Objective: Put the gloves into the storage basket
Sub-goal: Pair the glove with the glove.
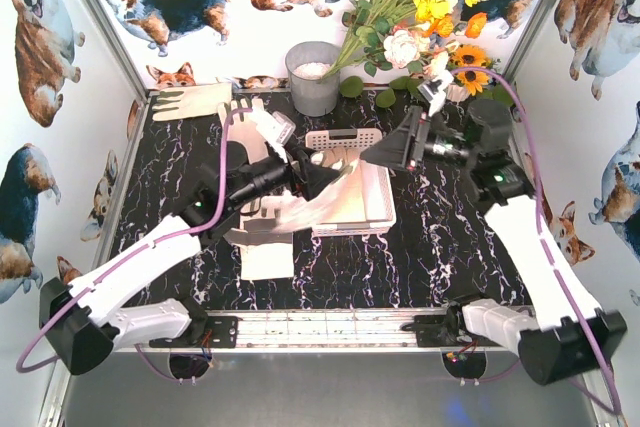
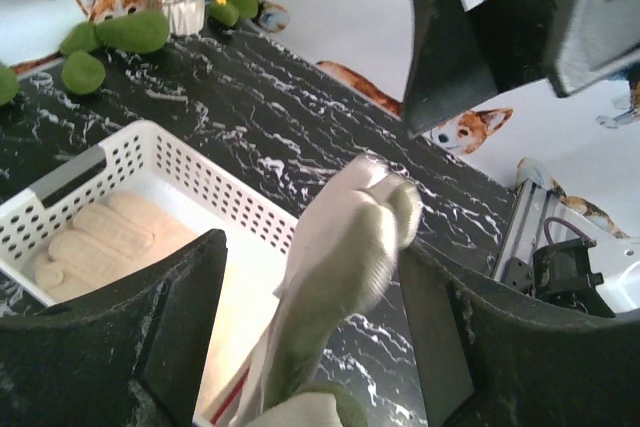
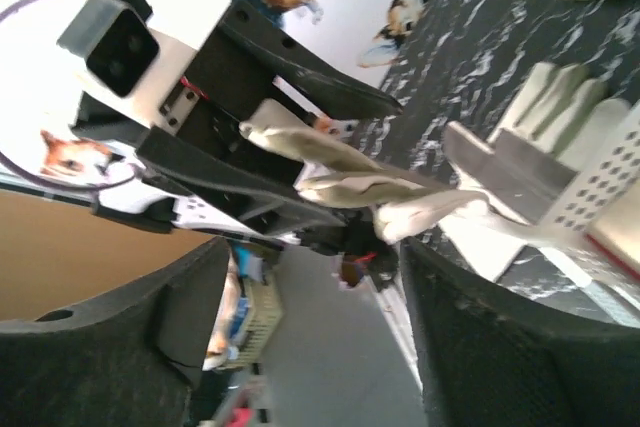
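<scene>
The white lattice storage basket (image 1: 386, 202) stands mid-table, with one peach glove (image 2: 100, 237) lying flat inside it. My left gripper (image 1: 322, 175) hovers over the basket's left edge. Its jaws are closed on a cream glove (image 2: 345, 247) that droops toward the basket rim (image 2: 200, 175). The right wrist view shows that glove (image 3: 350, 162) held between the fingers. My right gripper (image 1: 385, 152) is open and empty above the basket, facing the left one. More gloves lie at back left (image 1: 195, 102), behind the left arm (image 1: 255, 125) and beneath it (image 1: 262, 235).
A grey round bucket (image 1: 313, 75) stands behind the basket. A flower bouquet (image 1: 420, 7) and green balls (image 1: 352, 87) fill the back right. Corgi-print walls close in the left, back and right sides. The arm bases sit on a rail (image 1: 320, 327) at the near edge.
</scene>
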Available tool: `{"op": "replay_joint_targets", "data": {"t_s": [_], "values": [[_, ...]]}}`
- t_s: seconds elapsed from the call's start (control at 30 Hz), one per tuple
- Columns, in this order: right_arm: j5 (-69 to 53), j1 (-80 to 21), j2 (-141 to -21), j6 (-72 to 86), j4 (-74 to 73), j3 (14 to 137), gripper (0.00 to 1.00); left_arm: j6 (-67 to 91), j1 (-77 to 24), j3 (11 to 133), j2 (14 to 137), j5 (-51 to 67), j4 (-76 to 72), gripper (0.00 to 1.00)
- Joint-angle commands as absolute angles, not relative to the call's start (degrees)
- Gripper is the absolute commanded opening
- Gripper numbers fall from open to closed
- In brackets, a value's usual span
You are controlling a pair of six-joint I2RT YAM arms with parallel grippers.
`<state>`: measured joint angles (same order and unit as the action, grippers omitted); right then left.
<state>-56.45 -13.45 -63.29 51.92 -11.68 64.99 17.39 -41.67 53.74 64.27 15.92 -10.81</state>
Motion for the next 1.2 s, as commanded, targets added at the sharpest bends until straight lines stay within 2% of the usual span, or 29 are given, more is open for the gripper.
{"op": "replay_joint_targets", "data": {"t_s": [0.0, 0.13, 0.53, 0.97, 1.07, 1.17], "values": [[-54.27, -12.92, -57.55, 37.28, -21.76, 68.47, 0.73, 18.09, -41.69, 58.51, 61.86, 14.86, 0.85, 0.00], [-52.78, -12.91, -57.71, 34.20, -23.99, 67.17, 0.73, 21.17, -41.62, 58.43, 61.44, 15.84, 2.02, 0.00], [-46.45, -12.92, -53.67, 32.85, -24.92, 60.95, 0.74, 23.15, -41.01, 59.33, 58.70, 11.83, 17.44, 0.00], [-49.76, -17.62, -59.12, 27.04, -22.41, 55.32, 0.73, 28.71, -35.31, 49.91, 56.51, 9.36, 17.08, 0.00], [-49.37, -19.78, -58.62, 24.27, -21.17, 53.53, 0.78, 32.20, -33.64, 48.67, 55.56, 14.12, 13.28, 0.00], [-49.84, -21.70, -58.43, 27.61, -12.63, 48.65, 0.82, 33.50, -32.87, 50.29, 55.08, 15.41, 13.50, 0.00]]}}
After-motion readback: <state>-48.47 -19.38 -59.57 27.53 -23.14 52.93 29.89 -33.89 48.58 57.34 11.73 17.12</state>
